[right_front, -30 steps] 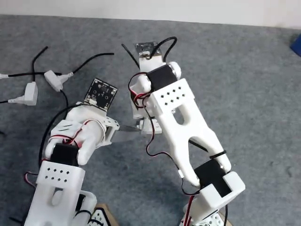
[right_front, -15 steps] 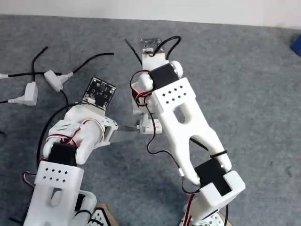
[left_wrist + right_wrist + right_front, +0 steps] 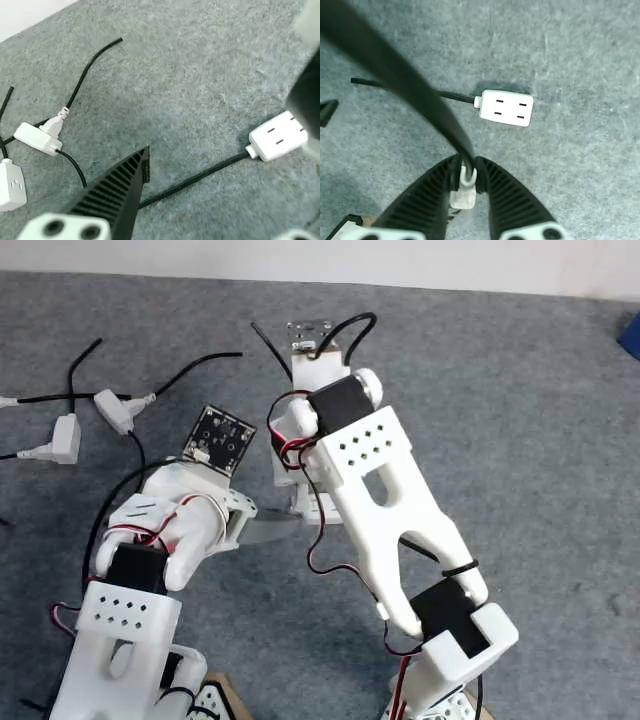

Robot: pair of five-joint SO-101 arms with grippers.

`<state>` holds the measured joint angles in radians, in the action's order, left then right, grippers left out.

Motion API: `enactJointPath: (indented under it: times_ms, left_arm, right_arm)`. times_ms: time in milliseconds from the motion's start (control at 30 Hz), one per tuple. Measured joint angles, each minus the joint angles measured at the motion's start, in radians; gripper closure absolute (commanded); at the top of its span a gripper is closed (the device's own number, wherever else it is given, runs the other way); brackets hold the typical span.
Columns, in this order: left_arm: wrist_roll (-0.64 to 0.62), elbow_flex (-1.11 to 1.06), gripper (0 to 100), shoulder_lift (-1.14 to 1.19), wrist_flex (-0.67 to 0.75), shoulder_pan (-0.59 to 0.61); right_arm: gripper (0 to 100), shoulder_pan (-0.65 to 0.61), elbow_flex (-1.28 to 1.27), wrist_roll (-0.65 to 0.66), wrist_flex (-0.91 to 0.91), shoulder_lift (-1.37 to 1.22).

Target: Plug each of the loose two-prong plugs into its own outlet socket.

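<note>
My right gripper (image 3: 466, 164) is shut on a white two-prong plug (image 3: 463, 192) whose black cord (image 3: 395, 80) runs up past the camera. It hangs above the grey carpet, a short way from a white two-outlet socket (image 3: 506, 107) lying flat with its slots up. The same socket (image 3: 277, 136) and its black cable show in the left wrist view. My left gripper (image 3: 270, 528) is open and holds nothing, one black finger (image 3: 122, 185) pointing over the carpet beside the right arm. A plug (image 3: 56, 121) sits in another white socket (image 3: 35, 139) at the far left.
A further white socket (image 3: 65, 438) and loose black cables (image 3: 195, 365) lie on the carpet at the left. The right arm (image 3: 385, 490) spans the middle of the table. A blue object (image 3: 630, 335) sits at the right edge. Bare carpet lies to the right.
The right arm's wrist nudged slightly away and then back with the plug still held. The left wrist turned a little to the right.
</note>
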<state>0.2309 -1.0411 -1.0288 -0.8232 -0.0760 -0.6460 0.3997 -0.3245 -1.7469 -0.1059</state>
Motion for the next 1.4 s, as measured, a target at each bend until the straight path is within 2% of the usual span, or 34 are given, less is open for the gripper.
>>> enactJointPath:
  times_ms: [133,400,533,767,1000,1233,1400]
  left_arm:
    - [0.0,-0.018,49,0.038,0.06,-0.003]
    - [-0.002,0.011,49,0.269,0.18,0.028]
    - [-0.002,0.055,49,0.347,0.181,0.044]
    - [0.002,0.057,49,0.35,0.181,0.057]
    - [0.018,0.068,49,0.29,0.074,0.071]
    - [0.046,0.011,49,0.146,0.072,0.261]
    - [0.046,-0.052,49,0.112,0.072,0.361]
  right_arm:
    - [99.3,0.0,0.0,0.0,0.0,0.0]
    - [99.3,-0.002,0.0,0.018,0.0,0.0]
    - [99.3,-0.002,-0.034,0.052,0.002,0.002]
    - [99.3,0.031,-0.097,0.1,0.012,0.003]
    - [99.3,0.129,-0.273,0.161,0.114,-0.005]
    - [99.3,0.272,-0.485,0.322,0.195,-0.005]
    - [98.8,0.229,-0.496,0.451,0.195,0.028]
